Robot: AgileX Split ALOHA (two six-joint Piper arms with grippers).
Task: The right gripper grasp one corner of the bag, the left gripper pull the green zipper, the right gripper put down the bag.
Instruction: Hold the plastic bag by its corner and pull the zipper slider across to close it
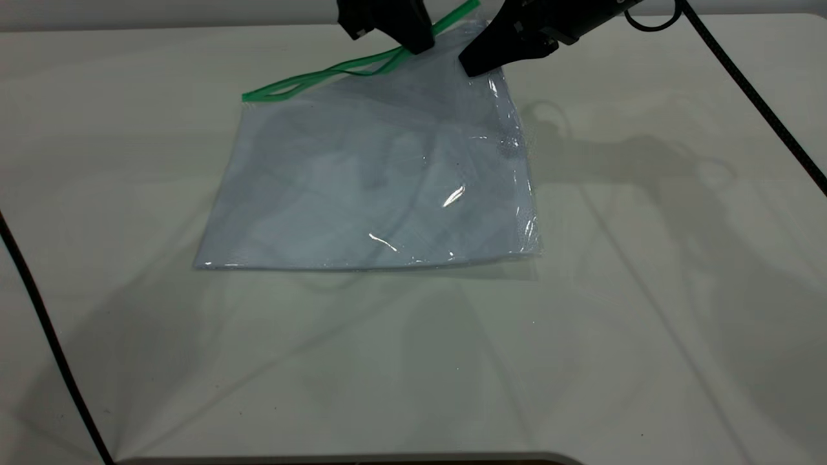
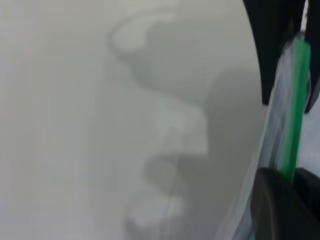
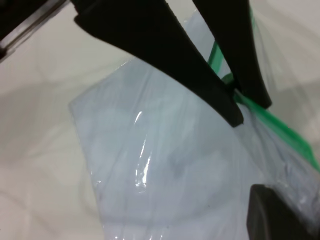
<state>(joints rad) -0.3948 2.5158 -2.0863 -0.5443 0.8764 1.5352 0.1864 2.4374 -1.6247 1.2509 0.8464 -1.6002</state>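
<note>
The clear bluish bag lies on the white table with its far edge raised. The green zipper runs along that far edge; its two strips gape apart from the left end up to my left gripper, which is shut on the zipper. My right gripper is shut on the bag at its far right corner. In the left wrist view the green zipper runs from my left gripper to the right gripper's fingers. In the right wrist view the left gripper's fingers pinch the green zipper above the bag.
A black cable crosses the table's left side and another trails from the right arm across the far right. The table's front edge is at the bottom of the exterior view.
</note>
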